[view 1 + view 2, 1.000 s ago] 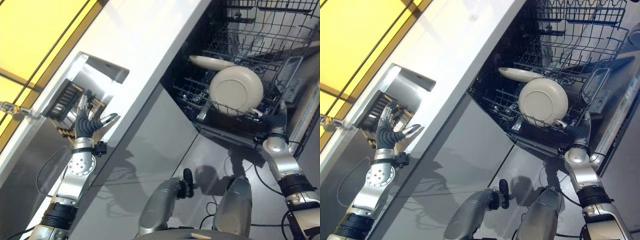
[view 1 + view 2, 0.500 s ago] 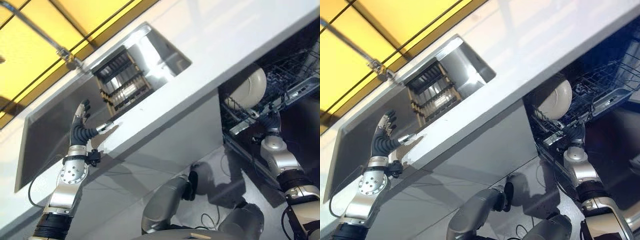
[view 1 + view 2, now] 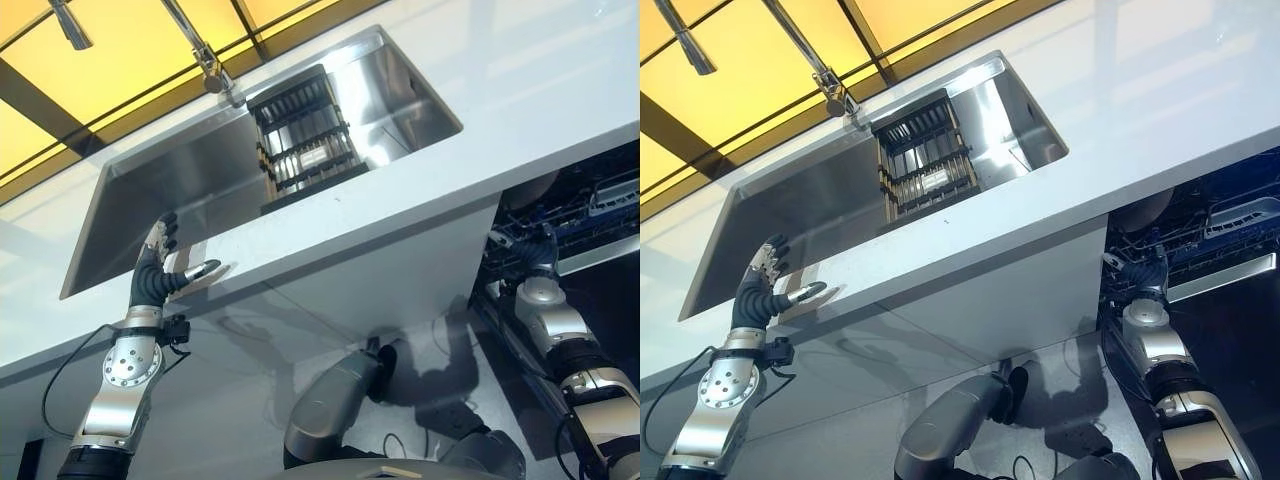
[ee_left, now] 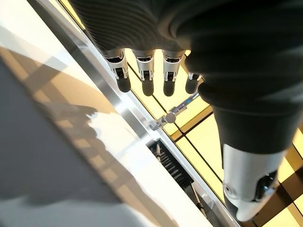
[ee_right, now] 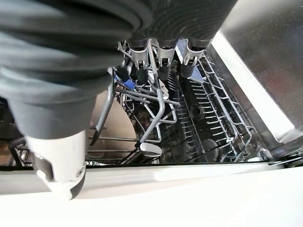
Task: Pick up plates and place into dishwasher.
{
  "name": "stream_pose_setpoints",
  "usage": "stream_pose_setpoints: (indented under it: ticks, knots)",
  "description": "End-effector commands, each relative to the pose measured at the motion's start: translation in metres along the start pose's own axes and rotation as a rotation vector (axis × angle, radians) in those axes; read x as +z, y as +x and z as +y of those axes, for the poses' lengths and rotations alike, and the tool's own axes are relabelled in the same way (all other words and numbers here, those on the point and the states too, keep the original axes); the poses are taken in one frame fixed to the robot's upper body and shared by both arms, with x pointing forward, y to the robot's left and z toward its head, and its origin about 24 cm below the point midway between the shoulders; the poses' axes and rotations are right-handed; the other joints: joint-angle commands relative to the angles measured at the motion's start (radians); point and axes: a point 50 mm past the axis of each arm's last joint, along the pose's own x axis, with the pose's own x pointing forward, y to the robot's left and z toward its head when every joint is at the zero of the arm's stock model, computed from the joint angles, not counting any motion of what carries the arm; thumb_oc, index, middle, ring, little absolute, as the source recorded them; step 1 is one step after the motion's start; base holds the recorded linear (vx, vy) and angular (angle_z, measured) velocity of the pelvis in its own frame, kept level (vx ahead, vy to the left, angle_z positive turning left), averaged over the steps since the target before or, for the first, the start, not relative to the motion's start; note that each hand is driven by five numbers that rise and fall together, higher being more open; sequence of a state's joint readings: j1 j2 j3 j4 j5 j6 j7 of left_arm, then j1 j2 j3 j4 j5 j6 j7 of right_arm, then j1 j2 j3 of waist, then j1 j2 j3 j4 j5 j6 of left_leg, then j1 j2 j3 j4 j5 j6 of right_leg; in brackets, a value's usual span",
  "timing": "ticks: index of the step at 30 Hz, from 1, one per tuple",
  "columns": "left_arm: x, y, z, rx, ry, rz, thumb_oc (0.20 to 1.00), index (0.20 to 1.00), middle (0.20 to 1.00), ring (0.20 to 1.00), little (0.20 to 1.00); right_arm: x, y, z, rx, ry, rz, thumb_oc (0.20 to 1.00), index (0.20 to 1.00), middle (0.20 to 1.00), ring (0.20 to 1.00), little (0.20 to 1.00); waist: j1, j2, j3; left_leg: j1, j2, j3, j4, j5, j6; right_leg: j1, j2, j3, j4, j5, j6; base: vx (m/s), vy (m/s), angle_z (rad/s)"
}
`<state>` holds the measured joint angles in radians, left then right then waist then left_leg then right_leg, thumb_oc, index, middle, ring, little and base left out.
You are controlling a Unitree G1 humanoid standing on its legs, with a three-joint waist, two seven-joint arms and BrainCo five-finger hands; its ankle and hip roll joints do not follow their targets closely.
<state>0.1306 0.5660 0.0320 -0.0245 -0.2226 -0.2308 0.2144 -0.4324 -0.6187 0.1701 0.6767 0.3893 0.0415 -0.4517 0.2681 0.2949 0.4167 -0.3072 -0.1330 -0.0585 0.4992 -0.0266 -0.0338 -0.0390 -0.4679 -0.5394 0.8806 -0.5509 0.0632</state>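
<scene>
I see a beige plate (image 3: pixel 1143 212) standing on edge in the dishwasher rack (image 5: pixel 199 118), under the white counter (image 3: pixel 420 215). My right hand (image 5: pixel 161 61) hangs released at the rack; my left hand (image 3: pixel 160 275), fingers spread, holds nothing beside the sink (image 3: pixel 180 190).

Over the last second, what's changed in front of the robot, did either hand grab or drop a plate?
No. The head camera swung left, off the dishwasher rack and onto the sink with its dark rack. The left hand stays open at the sink's near edge, holding nothing. The right hand stays at the dishwasher rack's front. The cream plate remains in the rack.
</scene>
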Motion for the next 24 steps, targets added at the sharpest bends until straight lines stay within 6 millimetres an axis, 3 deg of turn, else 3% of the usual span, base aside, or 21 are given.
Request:
stream_pose_setpoints:
  ticks: [1, 5, 8, 13, 18, 24]
  knots:
    - [0.032, 0.007, 0.026, 0.055, 0.019, -0.167, 1.000, 1.000, 1.000, 1.000, 1.000, 0.118, -0.012, 0.065, 0.288, 0.201, -0.438, 1.000, 1.000, 1.000, 1.000, 1.000, 0.115, -0.014, -0.037, -0.038, 0.015, 0.008, 0.075, -0.134, 0.000, 0.007, -0.023, 0.096, -0.033, 0.126, -0.072, 0.02, 0.044, 0.05]
    - [0.034, 0.009, 0.025, 0.044, 0.005, -0.175, 1.000, 1.000, 1.000, 1.000, 1.000, 0.135, -0.004, 0.055, 0.256, 0.203, -0.472, 1.000, 1.000, 1.000, 1.000, 1.000, 0.124, -0.004, -0.035, -0.047, 0.013, 0.015, 0.068, -0.125, -0.001, 0.000, -0.042, 0.086, -0.032, 0.134, -0.068, -0.02, 0.025, 0.07]
    - [0.036, 0.010, 0.025, 0.042, -0.003, -0.190, 1.000, 1.000, 1.000, 1.000, 1.000, 0.136, -0.004, 0.052, 0.240, 0.199, -0.476, 1.000, 1.000, 1.000, 1.000, 1.000, 0.117, -0.005, -0.029, -0.054, 0.012, 0.020, 0.067, -0.122, 0.002, -0.016, -0.048, 0.090, -0.034, 0.144, -0.066, -0.07, -0.007, 0.08]
    - [0.038, 0.012, 0.024, 0.042, -0.021, -0.203, 1.000, 1.000, 1.000, 1.000, 1.000, 0.124, -0.005, 0.051, 0.236, 0.200, -0.441, 1.000, 1.000, 1.000, 1.000, 1.000, 0.094, -0.011, -0.022, -0.043, 0.021, 0.027, 0.039, -0.113, 0.003, -0.020, -0.041, 0.100, -0.057, 0.160, -0.062, -0.05, -0.015, 0.01]
    - [0.044, 0.018, 0.021, 0.041, -0.030, -0.227, 1.000, 1.000, 1.000, 1.000, 1.000, 0.099, -0.003, 0.046, 0.257, 0.160, -0.362, 1.000, 1.000, 1.000, 1.000, 1.000, 0.060, -0.027, -0.023, -0.022, 0.043, 0.040, -0.011, -0.093, -0.001, -0.008, -0.022, 0.109, -0.120, 0.193, -0.052, -0.05, -0.044, -0.03]
    - [0.050, 0.029, 0.013, 0.042, -0.043, -0.241, 1.000, 1.000, 1.000, 1.000, 1.000, 0.081, 0.002, 0.024, 0.185, 0.144, -0.308, 1.000, 1.000, 1.000, 1.000, 1.000, -0.001, -0.048, -0.033, 0.015, 0.071, 0.061, -0.075, -0.069, -0.006, 0.000, 0.003, 0.148, -0.200, 0.232, -0.034, -0.03, -0.048, -0.12]
